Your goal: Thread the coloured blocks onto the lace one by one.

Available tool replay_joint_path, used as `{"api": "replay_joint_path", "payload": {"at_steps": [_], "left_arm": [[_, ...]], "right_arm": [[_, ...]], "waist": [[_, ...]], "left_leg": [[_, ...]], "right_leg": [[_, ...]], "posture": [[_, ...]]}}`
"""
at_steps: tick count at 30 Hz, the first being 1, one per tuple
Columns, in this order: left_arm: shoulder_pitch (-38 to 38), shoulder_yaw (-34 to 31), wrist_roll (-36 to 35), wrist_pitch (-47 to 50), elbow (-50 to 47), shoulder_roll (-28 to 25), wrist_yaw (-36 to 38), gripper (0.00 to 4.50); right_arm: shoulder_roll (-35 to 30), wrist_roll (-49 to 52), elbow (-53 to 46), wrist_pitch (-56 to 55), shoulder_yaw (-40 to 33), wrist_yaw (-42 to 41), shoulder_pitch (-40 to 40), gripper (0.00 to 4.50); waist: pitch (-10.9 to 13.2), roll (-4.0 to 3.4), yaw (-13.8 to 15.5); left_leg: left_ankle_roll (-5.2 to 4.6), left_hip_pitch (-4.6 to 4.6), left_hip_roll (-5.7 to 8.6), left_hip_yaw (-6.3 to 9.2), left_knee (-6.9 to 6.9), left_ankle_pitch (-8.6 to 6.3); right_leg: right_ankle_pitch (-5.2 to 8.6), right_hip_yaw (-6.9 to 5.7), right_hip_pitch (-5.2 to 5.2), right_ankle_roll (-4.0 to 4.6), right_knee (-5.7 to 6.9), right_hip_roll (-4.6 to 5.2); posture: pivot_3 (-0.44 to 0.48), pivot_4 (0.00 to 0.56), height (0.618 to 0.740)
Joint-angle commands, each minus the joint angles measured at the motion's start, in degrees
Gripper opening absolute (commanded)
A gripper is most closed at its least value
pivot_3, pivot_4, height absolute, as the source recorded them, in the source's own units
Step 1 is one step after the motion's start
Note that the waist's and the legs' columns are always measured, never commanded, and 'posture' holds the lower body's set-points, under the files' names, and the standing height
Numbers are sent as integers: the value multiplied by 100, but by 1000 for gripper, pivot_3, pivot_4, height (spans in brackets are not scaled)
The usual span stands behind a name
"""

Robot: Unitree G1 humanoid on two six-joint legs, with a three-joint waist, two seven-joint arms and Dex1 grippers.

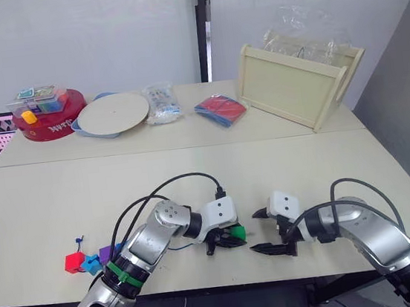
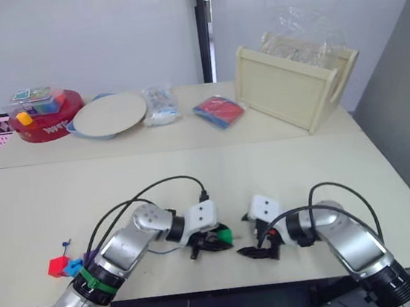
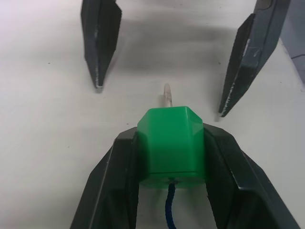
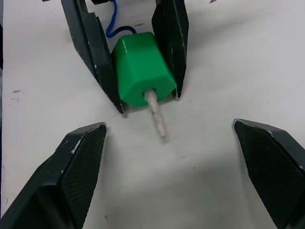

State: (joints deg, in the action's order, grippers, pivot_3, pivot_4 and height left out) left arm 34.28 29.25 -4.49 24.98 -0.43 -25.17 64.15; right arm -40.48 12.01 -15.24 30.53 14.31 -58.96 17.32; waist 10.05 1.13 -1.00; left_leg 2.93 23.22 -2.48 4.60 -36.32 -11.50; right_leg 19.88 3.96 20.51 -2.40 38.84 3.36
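Note:
My left gripper (image 1: 230,239) is shut on the green block (image 1: 237,233) near the table's front edge. The dark-blue lace (image 3: 169,210) enters the back of the green block (image 3: 171,143), and its pale stiff tip (image 4: 157,114) sticks out the front, held above the table. My right gripper (image 1: 256,231) is open just to the right, its fingers spread on either side of the tip without touching it. Red (image 1: 73,262), cyan (image 1: 92,265) and purple (image 1: 106,254) blocks sit together at the front left beside the left arm, with the lace's knot (image 1: 79,240) close by.
Along the far side stand a red round tub (image 1: 49,116) with toys on top, a white plate (image 1: 113,114), a plastic bag (image 1: 160,103), a red and blue packet (image 1: 221,110) and a pale wooden crate (image 1: 297,82). Black cables loop over both arms.

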Motion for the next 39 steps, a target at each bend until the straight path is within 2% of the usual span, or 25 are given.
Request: {"api": "replay_joint_path", "payload": {"at_steps": [1, 2, 4, 16, 24, 31, 34, 39], "left_arm": [[-65, 139, 68, 7, 1, -47, 134, 1327], [-65, 138, 73, 10, -1, -46, 134, 1327], [-58, 147, 82, 14, -1, -55, 156, 1327], [-30, 218, 143, 49, -33, -101, 278, 1327], [-27, 214, 147, 86, -48, -144, 307, 1327], [-65, 71, 96, 170, -185, -392, 326, 1326], [-155, -74, 53, 249, -324, -645, 326, 1326], [-609, -519, -84, 302, -713, -1472, 466, 1326]], "right_arm": [[-1, 9, -51, -108, 33, -68, 121, 4500], [-8, 1, -47, -129, 49, -78, 133, 4500], [-19, -25, -37, -171, 77, -100, 156, 3951], [-45, -61, -131, -175, 155, -235, 223, 0], [-112, -43, -171, -188, 126, -259, 210, 0], [-324, -4, -23, -289, -54, -312, 159, 0], [-388, 46, -27, -314, -109, -332, 128, 0], [-457, 112, -114, -273, -176, -352, 36, 0]], "waist": [[0, 0, -1], [0, 0, -1], [0, 0, -1], [0, 0, -5], [-1, -1, -5], [-1, -1, -24], [-1, -1, -45], [0, -1, -137]], "left_leg": [[0, 0, 0, 0, 0, 0], [0, -1, 0, 0, 0, 0], [0, 0, 0, 0, 0, 0], [0, -1, -1, 0, 0, 0], [-1, -4, 0, 0, 0, 0], [-1, -5, -1, 0, 0, 0], [-1, -5, -2, 0, 0, -1], [-2, -10, -6, 0, 3, -1]], "right_leg": [[0, 0, 0, 0, 0, 0], [0, 0, 0, 0, 1, 0], [0, 0, 0, 0, 1, 0], [0, 0, 0, 0, 1, 0], [0, 0, -2, 0, 1, 0], [0, 0, -2, 0, 3, -1], [0, 1, -2, 0, 3, -2], [0, 1, -2, 0, 5, -4]], "posture": [[0, 150, 740], [0, 150, 740], [0, 150, 740], [0, 150, 740], [0, 150, 740], [0, 150, 740], [0, 150, 740], [0, 150, 740]]}}
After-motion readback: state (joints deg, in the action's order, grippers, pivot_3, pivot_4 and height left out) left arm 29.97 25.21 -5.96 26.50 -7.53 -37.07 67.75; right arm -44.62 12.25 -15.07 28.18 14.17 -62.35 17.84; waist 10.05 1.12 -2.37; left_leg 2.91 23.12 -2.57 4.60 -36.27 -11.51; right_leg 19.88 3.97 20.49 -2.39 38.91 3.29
